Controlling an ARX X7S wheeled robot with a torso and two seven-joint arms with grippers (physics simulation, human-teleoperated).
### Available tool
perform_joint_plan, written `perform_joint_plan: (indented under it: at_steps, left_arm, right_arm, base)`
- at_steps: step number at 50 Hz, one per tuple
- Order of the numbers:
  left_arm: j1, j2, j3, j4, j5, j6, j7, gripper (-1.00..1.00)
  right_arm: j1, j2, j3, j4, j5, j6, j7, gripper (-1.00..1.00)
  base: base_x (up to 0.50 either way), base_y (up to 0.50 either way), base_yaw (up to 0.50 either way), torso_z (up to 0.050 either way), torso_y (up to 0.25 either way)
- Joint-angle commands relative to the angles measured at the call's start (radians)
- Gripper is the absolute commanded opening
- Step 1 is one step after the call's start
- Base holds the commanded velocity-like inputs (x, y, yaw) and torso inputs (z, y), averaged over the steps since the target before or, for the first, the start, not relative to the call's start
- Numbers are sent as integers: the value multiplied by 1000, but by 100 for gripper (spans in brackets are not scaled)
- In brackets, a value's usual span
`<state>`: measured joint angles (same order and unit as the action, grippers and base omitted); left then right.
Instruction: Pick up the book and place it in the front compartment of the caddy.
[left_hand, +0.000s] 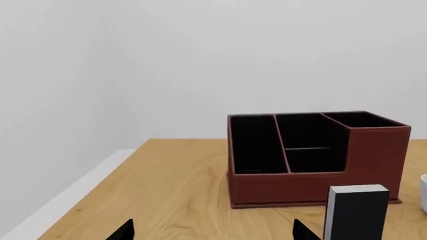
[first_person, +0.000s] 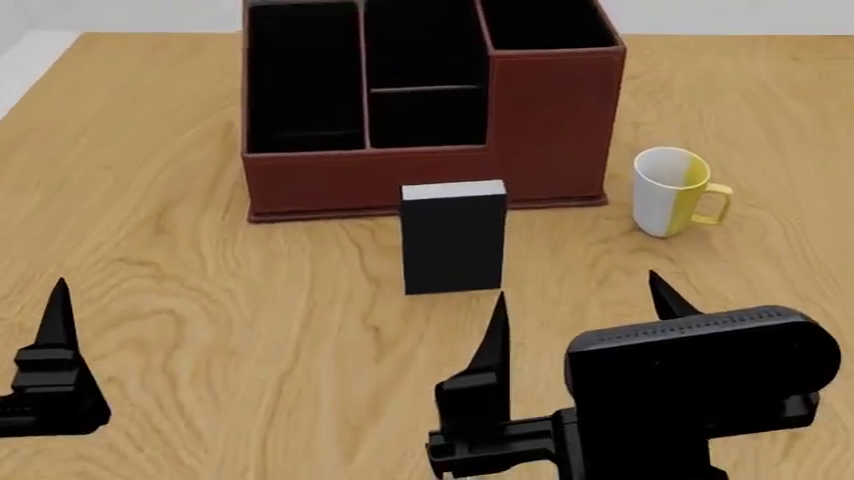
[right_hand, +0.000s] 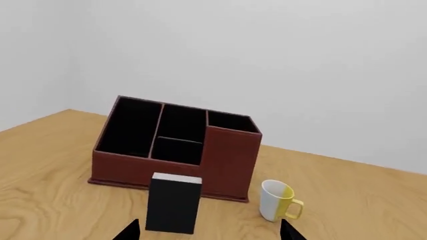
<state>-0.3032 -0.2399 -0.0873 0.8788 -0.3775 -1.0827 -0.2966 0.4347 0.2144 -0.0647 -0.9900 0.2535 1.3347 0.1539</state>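
Head view: the book (first_person: 454, 240) stands upright on the worktop (first_person: 200, 290), just in front of the caddy (first_person: 554, 120), apart from its front wall. The white-and-yellow mug (first_person: 674, 192) sits beside the caddy's tall end. The right tool (first_person: 581, 320) hovers open near the book, gripping nothing; the left tool (left_hand: 210, 231) is open too, well apart.

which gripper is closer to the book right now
Right. The right gripper sits open just in front of the standing book; the left gripper is far off toward the table's left side.
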Motion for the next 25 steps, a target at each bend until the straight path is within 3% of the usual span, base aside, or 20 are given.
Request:
perform_joint_plan:
  at_steps: [1, 25]
  left_arm:
    - [-7, 11, 2, -39, 24, 56, 32, 100]
    - [0, 5, -3, -47, 10, 77, 27, 100]
  right_arm:
    - [11, -24, 49, 1, -1, 3, -24, 100]
    - [10, -8, 46, -8, 14, 3, -2, 100]
  base:
    - [500, 4, 0, 0, 0]
    - [500, 0, 0, 0, 2]
